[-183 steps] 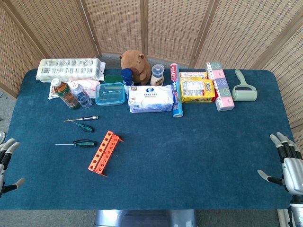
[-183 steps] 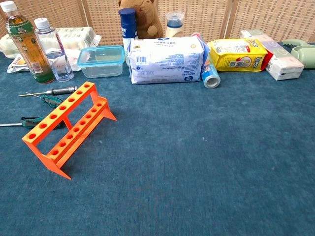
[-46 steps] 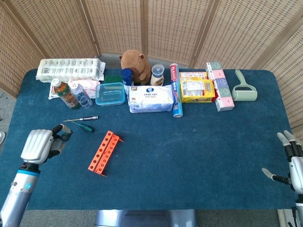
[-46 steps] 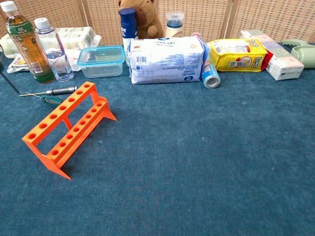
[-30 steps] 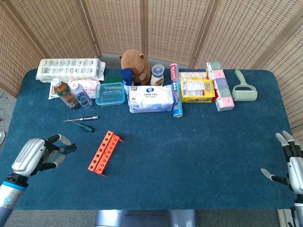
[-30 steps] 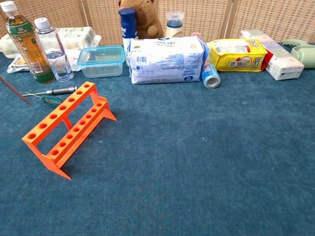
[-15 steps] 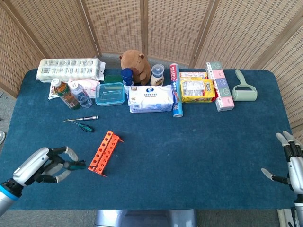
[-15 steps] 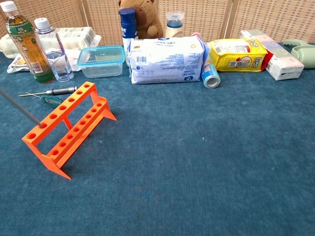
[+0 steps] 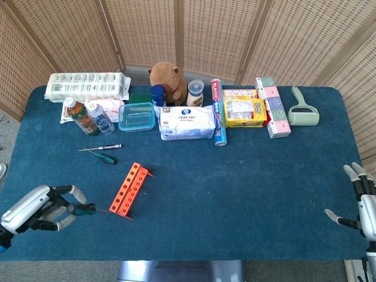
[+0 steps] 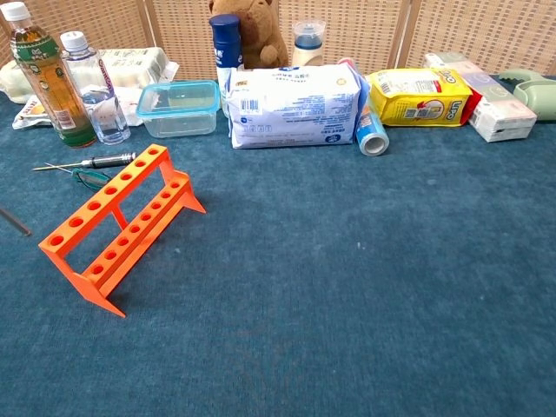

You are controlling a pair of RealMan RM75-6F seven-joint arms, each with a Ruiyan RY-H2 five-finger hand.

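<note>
Woven rattan screens (image 9: 205, 35) behind, blue-carpeted desk (image 9: 247, 188) in front, filling most of the head view.

Lower left of head view: left robot hand (image 9: 36, 211), fingers curled round the green handle of a screwdriver (image 9: 82, 210). Shaft pointing right, tip just beside the near end of the orange rack (image 9: 130, 190), contact impossible to tell. In chest view only a thin grey sliver of that shaft at the left edge, just left of the rack (image 10: 117, 226); hand itself out of that frame.

Lower right edge of head view: right robot hand (image 9: 359, 205), released, fingers spread, grasping nothing, well apart from everything on the desk.

Left of centre, above the rack: two more screwdrivers lying on the cloth, a silver-handled one (image 9: 104, 147) and a green-handled one (image 9: 104, 157), shafts crossing. Three screwdrivers in all, counting the held one. One rack, tilted on the diagonal, two rows of holes.

Along the top of the desk, left to right: one egg carton pack (image 9: 88, 86); two bottles, a tea bottle (image 9: 80, 116) and a clear water bottle (image 9: 101, 119); one lidded clear container (image 9: 137, 116); one dark blue canister (image 9: 157, 95); one brown plush toy (image 9: 168, 81); one small white jar (image 9: 195, 92); one pack of wipes (image 9: 188, 122); one roll of plastic wrap (image 9: 218, 111); one yellow packet (image 9: 244, 111); one long pastel box (image 9: 272, 106); one pale green lint roller (image 9: 302, 109).
</note>
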